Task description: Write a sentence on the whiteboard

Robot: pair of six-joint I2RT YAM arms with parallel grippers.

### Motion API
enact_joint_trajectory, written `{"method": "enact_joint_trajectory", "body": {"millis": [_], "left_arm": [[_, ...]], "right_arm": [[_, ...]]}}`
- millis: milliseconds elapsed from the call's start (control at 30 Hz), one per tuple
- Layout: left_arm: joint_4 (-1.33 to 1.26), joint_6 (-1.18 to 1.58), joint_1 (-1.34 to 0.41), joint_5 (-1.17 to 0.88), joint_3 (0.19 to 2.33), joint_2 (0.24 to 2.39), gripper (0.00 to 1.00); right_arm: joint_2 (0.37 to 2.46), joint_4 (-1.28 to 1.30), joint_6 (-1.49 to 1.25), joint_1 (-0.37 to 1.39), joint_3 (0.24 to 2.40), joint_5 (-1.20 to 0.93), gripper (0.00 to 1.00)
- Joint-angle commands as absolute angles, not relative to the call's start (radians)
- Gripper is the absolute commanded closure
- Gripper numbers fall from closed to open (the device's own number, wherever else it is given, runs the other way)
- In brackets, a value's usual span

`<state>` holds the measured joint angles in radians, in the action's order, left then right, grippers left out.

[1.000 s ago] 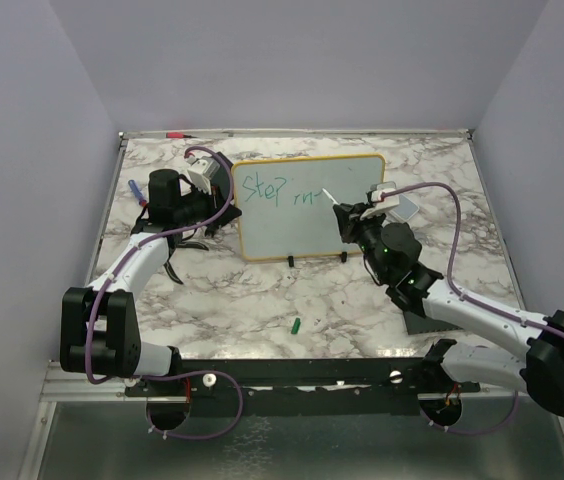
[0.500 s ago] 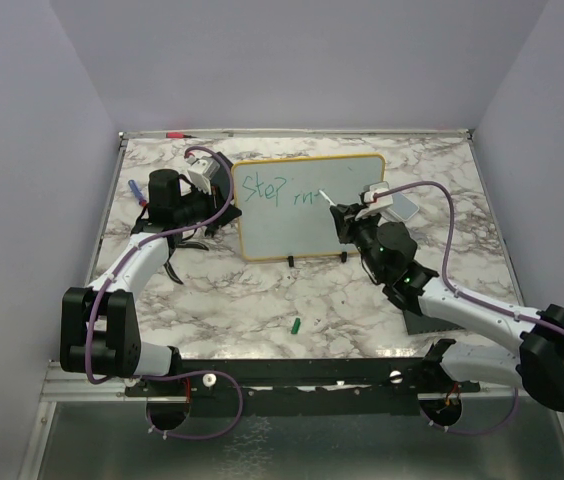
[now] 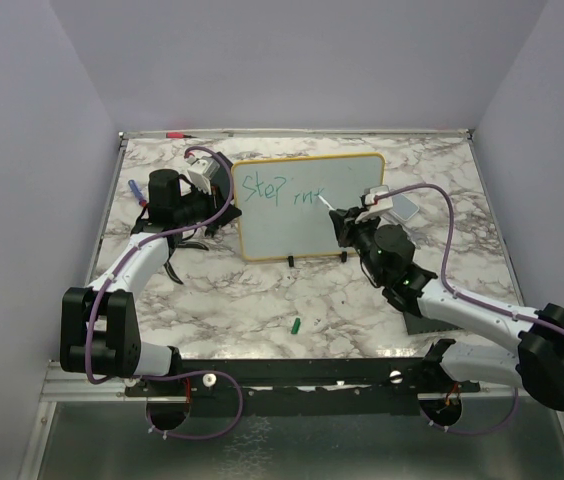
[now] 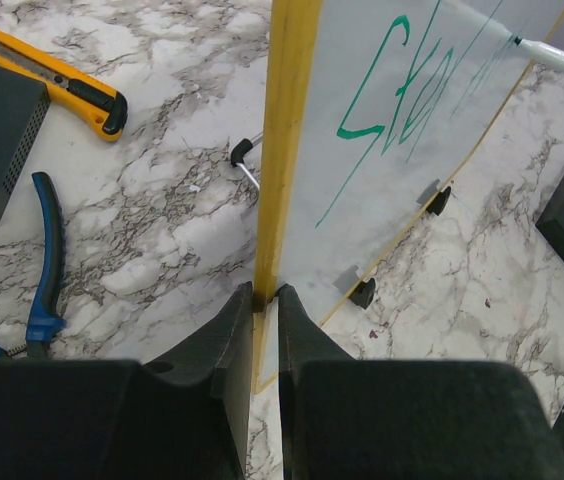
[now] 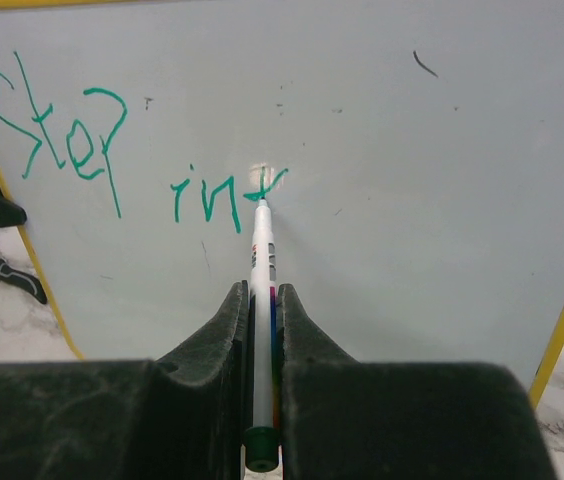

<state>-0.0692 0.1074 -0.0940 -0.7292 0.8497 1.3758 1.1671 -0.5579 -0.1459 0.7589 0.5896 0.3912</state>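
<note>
- whiteboard (image 3: 307,205) stands upright on two small black feet, far middle of the marble table (image 3: 262,290), between the two arms.
- left gripper (image 4: 265,295) is clamped on the board's left yellow frame edge, partway up, fingers either side of the rim.
- right gripper (image 5: 262,290) is closed on a white marker (image 5: 262,320), barrel running between the fingers, green end nearest the wrist.
- marker tip touches the board face at the right end of the second line.
- sentence (image 5: 72,135) in green, unfinished: "step" upper left, "int" lower and to the right.
- left of the board: yellow utility knife (image 4: 62,85), blue-handled pliers (image 4: 47,250).
- small green cap (image 3: 295,325) lies on the marble near the front, well apart from the board.
</note>
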Motion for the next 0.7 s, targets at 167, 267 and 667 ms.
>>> {"method": "enact_joint_trajectory", "body": {"millis": [167,267,667], "left_arm": [[-0.094,0.1,-0.09,-0.721,0.845,1.343,1.0],[-0.094,0.101,-0.09,-0.721,0.844,1.344,1.0],[-0.095,0.102,-0.089,-0.72,0.843,1.342,1.0]], "right_arm": [[1.18,-0.52,-0.204,0.757,0.544,0.402,0.99],[1.171,-0.519,-0.199,0.757,0.548,0.423,1.0],[1.078,-0.511,-0.154,0.758,0.554,0.416,0.99]]}}
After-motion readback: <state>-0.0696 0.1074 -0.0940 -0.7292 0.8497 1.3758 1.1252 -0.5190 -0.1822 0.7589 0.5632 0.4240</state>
